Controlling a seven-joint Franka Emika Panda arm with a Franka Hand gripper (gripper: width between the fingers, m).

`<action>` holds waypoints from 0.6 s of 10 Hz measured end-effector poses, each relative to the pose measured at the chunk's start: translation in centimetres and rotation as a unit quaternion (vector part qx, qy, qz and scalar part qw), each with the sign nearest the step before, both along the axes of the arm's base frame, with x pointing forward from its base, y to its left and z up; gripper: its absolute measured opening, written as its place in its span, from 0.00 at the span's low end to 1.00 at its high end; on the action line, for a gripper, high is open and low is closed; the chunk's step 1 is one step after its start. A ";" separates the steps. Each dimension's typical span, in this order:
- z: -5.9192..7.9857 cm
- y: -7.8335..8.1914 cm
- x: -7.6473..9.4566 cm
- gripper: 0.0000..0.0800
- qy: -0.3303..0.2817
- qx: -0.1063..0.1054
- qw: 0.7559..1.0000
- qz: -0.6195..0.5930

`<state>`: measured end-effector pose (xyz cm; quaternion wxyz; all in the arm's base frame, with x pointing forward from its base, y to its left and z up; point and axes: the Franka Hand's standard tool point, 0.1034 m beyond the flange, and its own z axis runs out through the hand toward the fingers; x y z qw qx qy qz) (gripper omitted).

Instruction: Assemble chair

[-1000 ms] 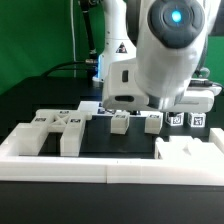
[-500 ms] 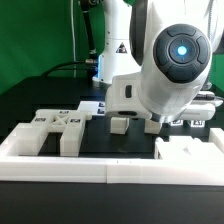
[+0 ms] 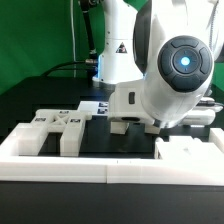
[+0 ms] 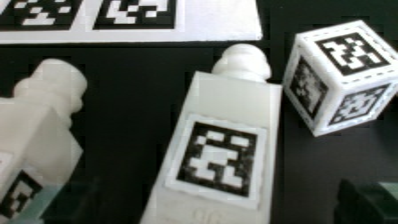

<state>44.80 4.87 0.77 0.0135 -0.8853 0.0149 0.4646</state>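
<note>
**A:** How did the gripper (image 4: 222,205) stand?

**B:** Its jaws were spread wide and held nothing. It hung close to the marker board (image 4: 107,15).

**A:** And the chair parts?

**B:** A long tagged bar (image 4: 222,140) lay flat, its narrow end pointing at the marker board and stopping just short of it. A tagged cube (image 4: 347,75) sat near the board's corner, not touching it. A second bar (image 4: 45,120) also lay near the board. The comb-shaped slab (image 3: 58,128) lay to the exterior view's left of the board.

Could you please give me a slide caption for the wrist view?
Wrist view: a long tagged white chair part lies between a tagged cube and another white part.
</note>
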 end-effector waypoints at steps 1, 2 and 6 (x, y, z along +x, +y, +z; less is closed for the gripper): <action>0.0 -0.1 0.0 0.78 0.000 0.000 1.000 0.000; 0.0 -0.1 0.0 0.78 0.000 0.000 1.000 0.000; -0.1 -0.4 0.0 0.36 0.000 0.000 1.000 -0.002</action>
